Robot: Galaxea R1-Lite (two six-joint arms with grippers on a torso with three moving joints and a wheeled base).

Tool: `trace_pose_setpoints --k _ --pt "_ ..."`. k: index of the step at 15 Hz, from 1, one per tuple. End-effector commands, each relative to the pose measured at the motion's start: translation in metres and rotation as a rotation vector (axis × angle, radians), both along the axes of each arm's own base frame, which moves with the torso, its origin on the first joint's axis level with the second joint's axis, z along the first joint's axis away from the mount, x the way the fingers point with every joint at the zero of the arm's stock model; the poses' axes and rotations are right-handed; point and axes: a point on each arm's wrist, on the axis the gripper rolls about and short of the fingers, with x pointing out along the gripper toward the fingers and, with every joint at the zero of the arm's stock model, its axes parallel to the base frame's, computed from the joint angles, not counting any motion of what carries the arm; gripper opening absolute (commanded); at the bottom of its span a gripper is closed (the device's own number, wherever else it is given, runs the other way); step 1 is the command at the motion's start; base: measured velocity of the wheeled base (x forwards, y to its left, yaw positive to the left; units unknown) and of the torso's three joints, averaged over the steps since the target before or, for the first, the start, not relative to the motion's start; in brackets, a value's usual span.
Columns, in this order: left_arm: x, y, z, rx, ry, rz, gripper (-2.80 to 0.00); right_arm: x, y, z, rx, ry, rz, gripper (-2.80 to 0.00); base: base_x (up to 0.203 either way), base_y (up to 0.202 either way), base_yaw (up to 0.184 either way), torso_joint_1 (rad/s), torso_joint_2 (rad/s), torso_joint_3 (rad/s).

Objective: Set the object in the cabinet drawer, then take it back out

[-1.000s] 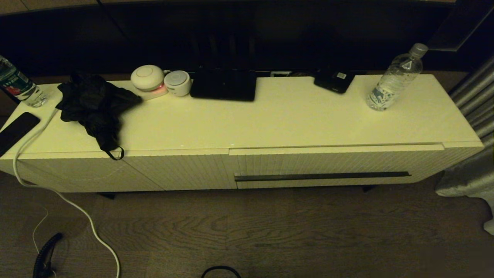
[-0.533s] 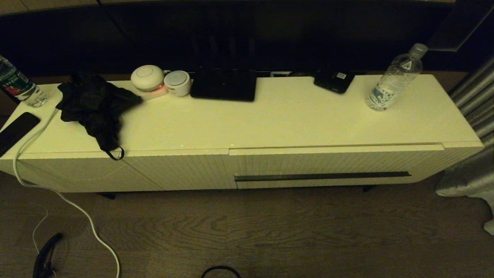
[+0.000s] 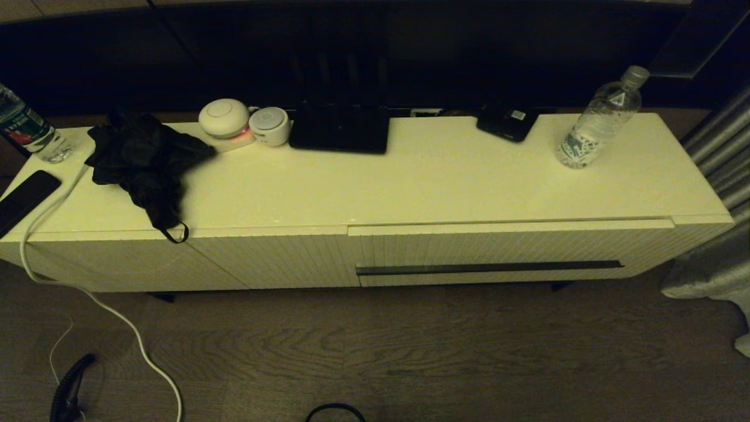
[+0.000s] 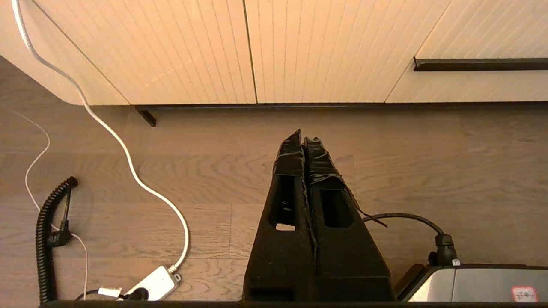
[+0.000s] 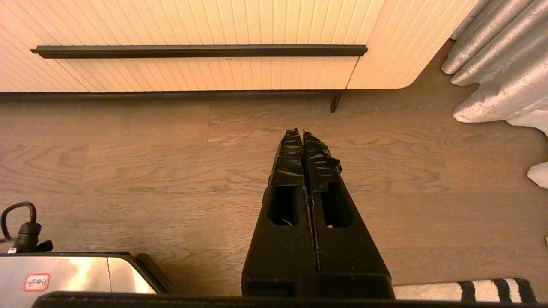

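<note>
Head view: water bottle (image 3: 600, 120) stands upright near the right end of the cabinet top (image 3: 410, 181), well apart from the green-and-red-labelled bottle (image 3: 26, 132) at the left end; cabinet drawer (image 3: 504, 255) below is closed; neither arm shows. Left wrist view: left gripper (image 4: 304, 143) hangs above the wood floor (image 4: 428, 171), fingers pressed together, empty. Right wrist view: right gripper (image 5: 302, 137), fingers likewise together and empty, faces the drawer's dark handle strip (image 5: 199, 51).

A long white cabinet (image 3: 410, 176) spans a wood floor (image 3: 410, 351); grey curtain (image 3: 720, 176) at three o'clock, dark wall (image 3: 351, 53) at twelve.
</note>
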Motion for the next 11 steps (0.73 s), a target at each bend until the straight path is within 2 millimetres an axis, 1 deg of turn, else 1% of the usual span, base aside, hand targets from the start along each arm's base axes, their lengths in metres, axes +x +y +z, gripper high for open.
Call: trace_pose_setpoints --k 1,11 --pt "0.0000 0.0000 -0.0004 -0.001 0.000 0.001 -2.80 0.0002 0.0000 0.0000 -0.003 0.003 0.001 -2.80 0.000 0.000 0.000 0.000 0.00 0.000" --pt "0.0000 0.0000 -0.0004 -0.001 0.000 0.001 -2.80 0.0001 0.0000 0.0005 0.000 0.001 0.002 -2.80 0.000 0.000 0.000 0.000 0.00 0.000"
